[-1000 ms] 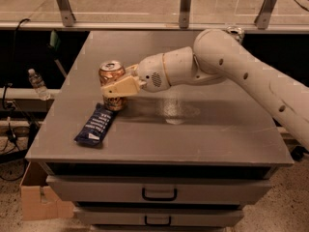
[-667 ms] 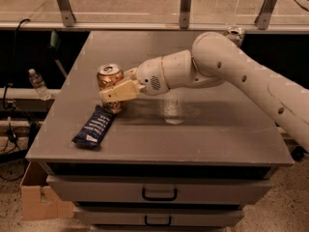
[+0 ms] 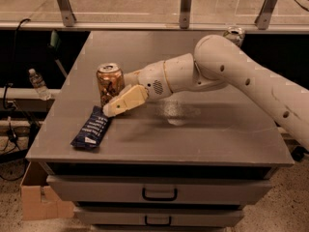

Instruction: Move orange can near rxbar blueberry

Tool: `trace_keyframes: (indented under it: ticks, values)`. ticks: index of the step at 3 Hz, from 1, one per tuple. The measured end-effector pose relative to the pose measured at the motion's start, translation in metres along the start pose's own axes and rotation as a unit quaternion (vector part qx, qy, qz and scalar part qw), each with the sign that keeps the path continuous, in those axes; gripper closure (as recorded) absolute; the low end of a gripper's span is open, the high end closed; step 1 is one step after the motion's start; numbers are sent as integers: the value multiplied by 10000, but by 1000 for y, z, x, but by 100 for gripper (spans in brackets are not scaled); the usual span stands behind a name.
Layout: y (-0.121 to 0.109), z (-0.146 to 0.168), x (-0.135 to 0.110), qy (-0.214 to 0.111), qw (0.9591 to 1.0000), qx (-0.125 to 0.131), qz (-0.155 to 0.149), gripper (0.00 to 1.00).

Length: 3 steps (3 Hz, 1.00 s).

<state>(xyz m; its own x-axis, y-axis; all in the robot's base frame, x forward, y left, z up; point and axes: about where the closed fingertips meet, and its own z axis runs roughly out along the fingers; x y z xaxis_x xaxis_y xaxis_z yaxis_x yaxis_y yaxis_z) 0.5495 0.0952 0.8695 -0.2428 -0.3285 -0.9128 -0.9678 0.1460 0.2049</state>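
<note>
The orange can (image 3: 109, 81) stands upright on the grey table (image 3: 203, 139), left of the middle. The rxbar blueberry (image 3: 91, 128), a dark blue wrapper with white lettering, lies flat just in front of the can and slightly to its left, its far end close to the can's base. My gripper (image 3: 115, 102) reaches in from the right. It is open around the can's lower part. One tan finger (image 3: 126, 100) shows in front of the can, spread away from it. The other finger is hidden behind the can.
A white and green can (image 3: 234, 33) stands at the table's back right corner, behind my arm. Drawers (image 3: 159, 193) sit under the table front. A water bottle (image 3: 37, 83) is off the table to the left, and a cardboard box (image 3: 41, 197) is on the floor.
The near finger has swung away from the can, toward the table's front. The can stays upright in the same place next to the blue bar.
</note>
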Motion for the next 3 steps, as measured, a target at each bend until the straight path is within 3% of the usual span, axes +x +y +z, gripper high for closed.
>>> trace_keyframes:
  ticks: [1, 2, 3]
  values:
    - [-2, -9, -1, 8, 9999, 104, -27, 0]
    - [-11, -45, -9, -89, 9984, 541, -132, 0]
    - [-19, -112, -37, -298, 9910, 1226, -445, 0]
